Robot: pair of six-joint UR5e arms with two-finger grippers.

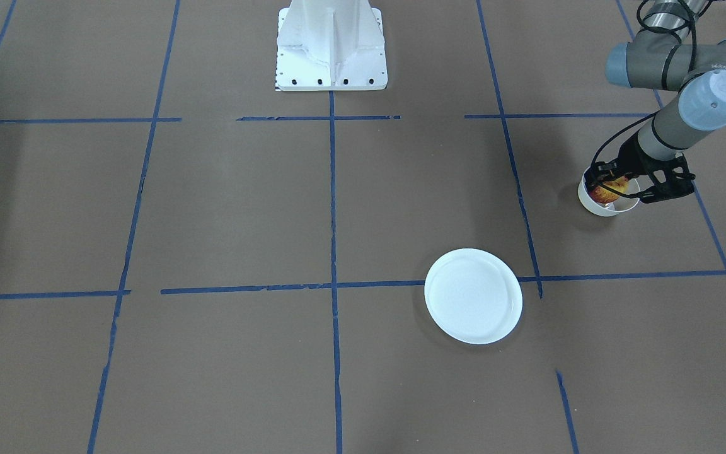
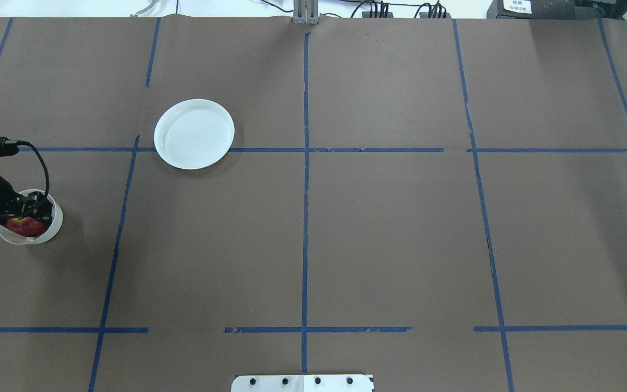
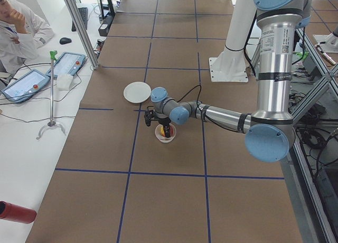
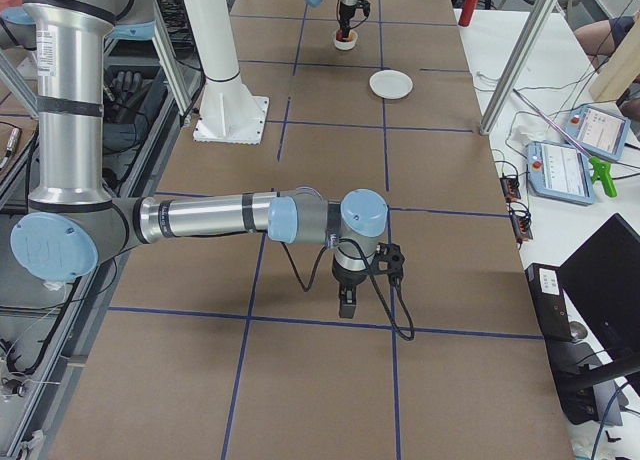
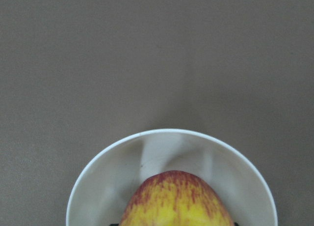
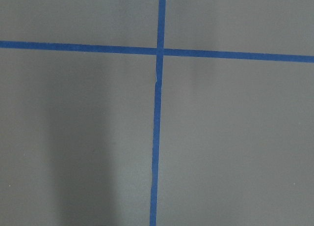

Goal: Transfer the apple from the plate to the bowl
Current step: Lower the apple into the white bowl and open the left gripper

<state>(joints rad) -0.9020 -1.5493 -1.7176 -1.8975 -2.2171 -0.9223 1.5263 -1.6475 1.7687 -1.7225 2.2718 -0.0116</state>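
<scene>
The red-and-yellow apple sits low inside the small cream-white bowl, on the robot's left side of the table. My left gripper reaches down into the bowl and is shut on the apple. The left wrist view shows the apple within the bowl's rim. The white plate lies bare and apart, nearer the table's middle. From overhead I see the apple, bowl and plate. My right gripper shows only in the exterior right view, hanging over bare table; I cannot tell its state.
The robot's white pedestal stands at the table's robot-side edge. Blue tape lines cross the brown table cover. A side bench holds tablets, with an operator beside it and a red bottle.
</scene>
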